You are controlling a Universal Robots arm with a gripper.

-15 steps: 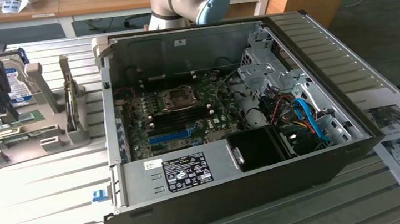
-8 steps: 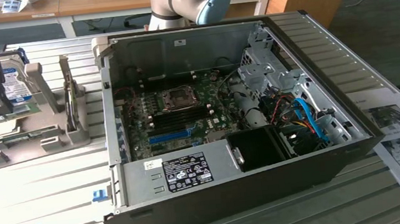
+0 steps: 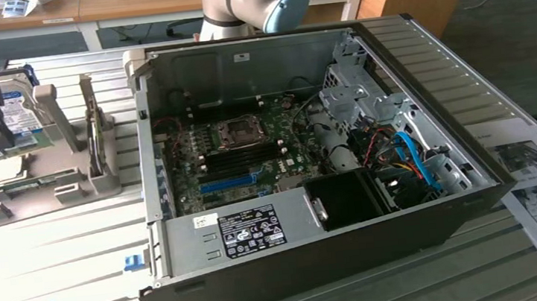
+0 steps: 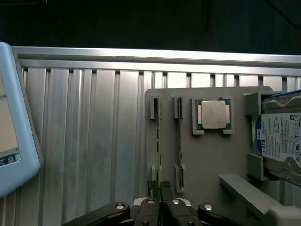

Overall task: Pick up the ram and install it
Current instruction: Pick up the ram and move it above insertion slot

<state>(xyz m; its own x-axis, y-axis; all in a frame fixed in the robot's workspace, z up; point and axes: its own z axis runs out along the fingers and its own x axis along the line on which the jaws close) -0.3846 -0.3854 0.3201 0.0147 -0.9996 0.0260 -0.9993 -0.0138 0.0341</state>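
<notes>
Ribbed aluminium tabletop [image 4: 84, 141]: your black gripper [image 4: 159, 187] clamps the thin green ram stick [image 4: 159, 136] around its middle; its long axis runs straight ahead.

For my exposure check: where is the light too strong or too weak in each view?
Exterior view: bright light washes out the ribbed silver metal table; the open black computer case is dim inside. Wrist view: glare along the table's edge, darkness beyond.
</notes>
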